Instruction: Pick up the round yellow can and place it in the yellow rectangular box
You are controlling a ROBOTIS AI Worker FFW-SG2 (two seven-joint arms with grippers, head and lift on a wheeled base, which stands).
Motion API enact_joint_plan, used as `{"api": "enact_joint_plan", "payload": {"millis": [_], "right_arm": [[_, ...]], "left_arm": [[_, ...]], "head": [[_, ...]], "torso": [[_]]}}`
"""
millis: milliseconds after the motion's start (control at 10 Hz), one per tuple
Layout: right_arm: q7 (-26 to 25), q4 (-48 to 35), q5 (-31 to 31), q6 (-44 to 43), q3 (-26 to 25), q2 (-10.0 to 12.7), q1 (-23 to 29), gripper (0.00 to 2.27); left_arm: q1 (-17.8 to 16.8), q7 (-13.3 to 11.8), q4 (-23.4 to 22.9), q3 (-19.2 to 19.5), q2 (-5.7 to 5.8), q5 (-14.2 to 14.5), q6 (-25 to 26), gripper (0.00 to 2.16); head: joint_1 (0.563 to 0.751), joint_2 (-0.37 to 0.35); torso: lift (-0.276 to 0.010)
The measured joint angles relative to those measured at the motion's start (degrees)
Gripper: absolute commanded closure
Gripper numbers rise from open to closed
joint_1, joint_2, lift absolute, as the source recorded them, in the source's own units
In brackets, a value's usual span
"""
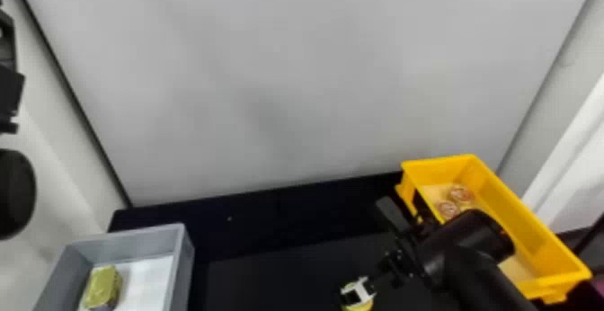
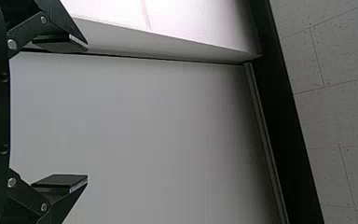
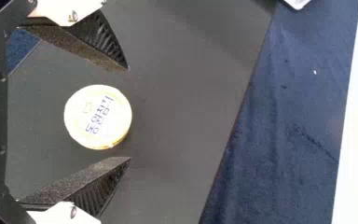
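Observation:
The round yellow can (image 1: 365, 306) is on the dark table at the bottom of the head view, partly hidden under my right gripper (image 1: 358, 290). In the right wrist view its pale lid (image 3: 98, 116) lies between the two spread fingers of the right gripper (image 3: 129, 113), with a gap on each side. The yellow rectangular box (image 1: 530, 215) stands at the right, partly behind the right arm. Parked and raised, my left arm (image 1: 10, 90) is at the head view's left edge; the left gripper (image 2: 87, 112) is open with nothing between its fingers.
Two round reddish-topped items (image 1: 454, 200) lie inside the yellow box toward its far end. A grey bin (image 1: 182, 260) at the lower left holds a yellow-green block-shaped item (image 1: 102, 286) on a white bottom. A pale wall (image 1: 287, 85) rises behind the table.

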Motion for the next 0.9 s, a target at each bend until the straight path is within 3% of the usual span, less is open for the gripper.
{"api": "enact_joint_plan", "payload": {"millis": [900], "right_arm": [[1.1, 2.2, 0.9, -1.2, 1.7, -0.6, 0.0, 0.12]], "left_arm": [[0.2, 0.0, 0.0, -0.3, -0.03, 0.4, -0.7, 0.26]], "head": [[0.62, 0.02]], "torso": [[0.0]]}}
